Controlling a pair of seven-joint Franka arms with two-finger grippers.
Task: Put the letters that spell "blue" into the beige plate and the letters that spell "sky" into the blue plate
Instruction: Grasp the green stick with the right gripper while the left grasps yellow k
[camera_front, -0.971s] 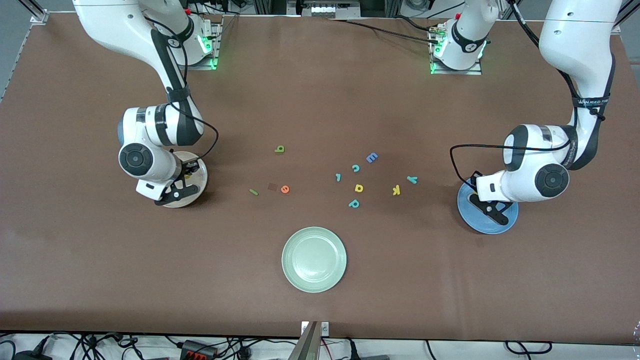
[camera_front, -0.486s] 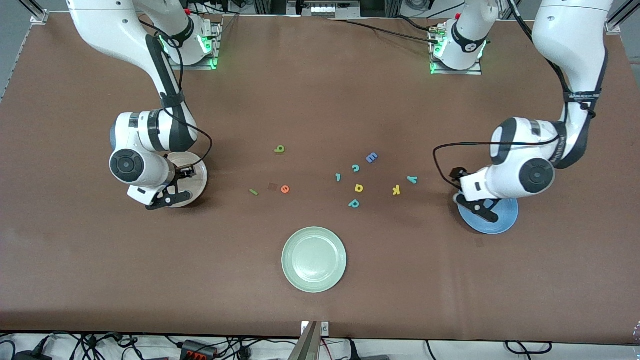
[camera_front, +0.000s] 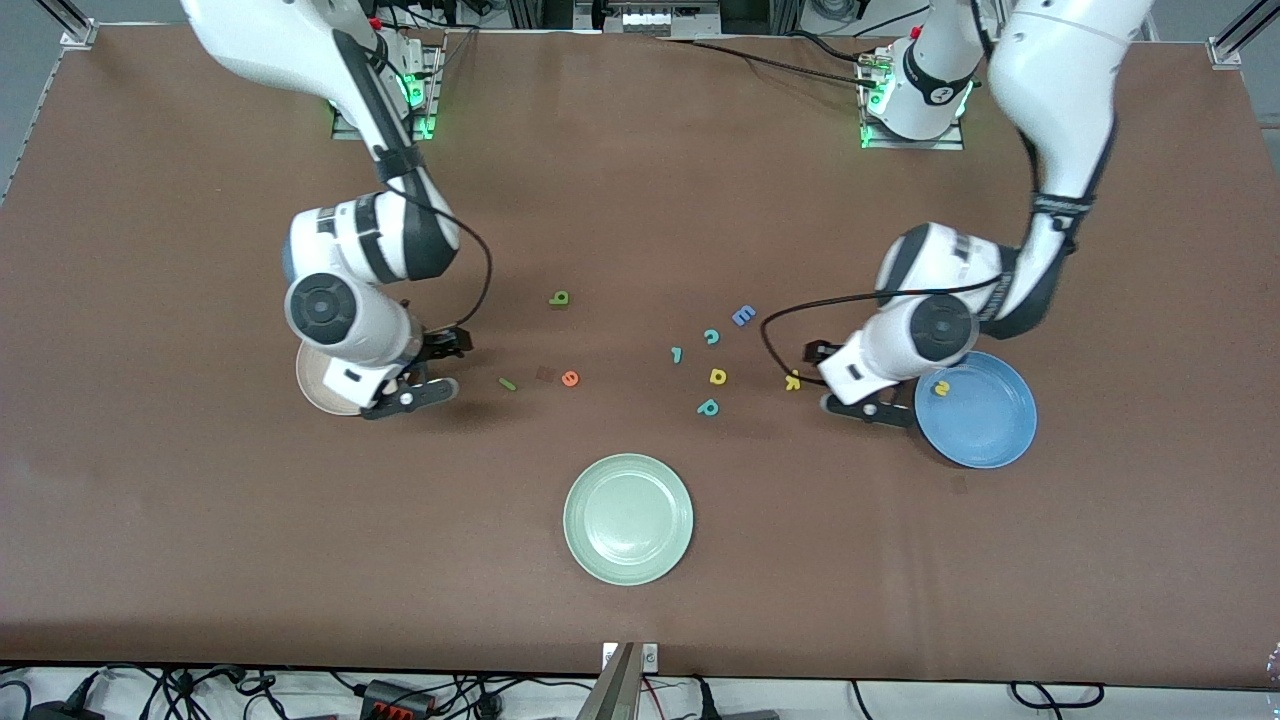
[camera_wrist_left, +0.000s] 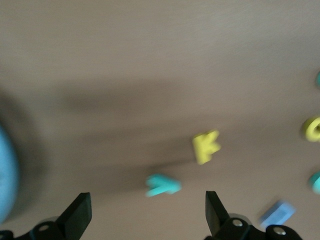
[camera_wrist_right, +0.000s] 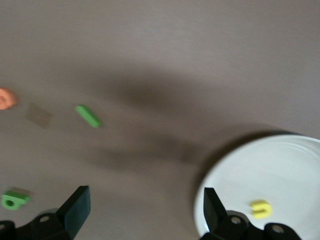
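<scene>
Brown cloth covers the table in the front view, which counts three plates: the beige plate (camera_front: 312, 385) at the right arm's end, mostly under that arm, the blue plate (camera_front: 978, 410) at the left arm's end, and a pale green plate (camera_front: 628, 519) nearest the camera. One yellow-green s (camera_front: 940, 388) lies in the blue plate. Loose on the cloth lie the olive b (camera_front: 560, 298), green l (camera_front: 507, 383), orange e (camera_front: 570, 378), yellow k (camera_front: 792, 380), a blue E (camera_front: 743, 316), a yellow d-like letter (camera_front: 718, 376) and three teal letters (camera_front: 711, 337).

Only the left wrist view shows the teal y (camera_wrist_left: 162, 185), hidden under the arm from the front, lying beside the k (camera_wrist_left: 205, 146). The left gripper (camera_wrist_left: 145, 212) hangs over the cloth near them, fingers spread wide and empty.

Only the right wrist view shows the yellow u (camera_wrist_right: 260, 208) lying in the beige plate (camera_wrist_right: 280, 165). The right gripper (camera_wrist_right: 142, 207) hovers at that plate's edge, fingers wide apart, holding nothing; l (camera_wrist_right: 88, 116), e (camera_wrist_right: 6, 98) and b (camera_wrist_right: 14, 200) appear there too.
</scene>
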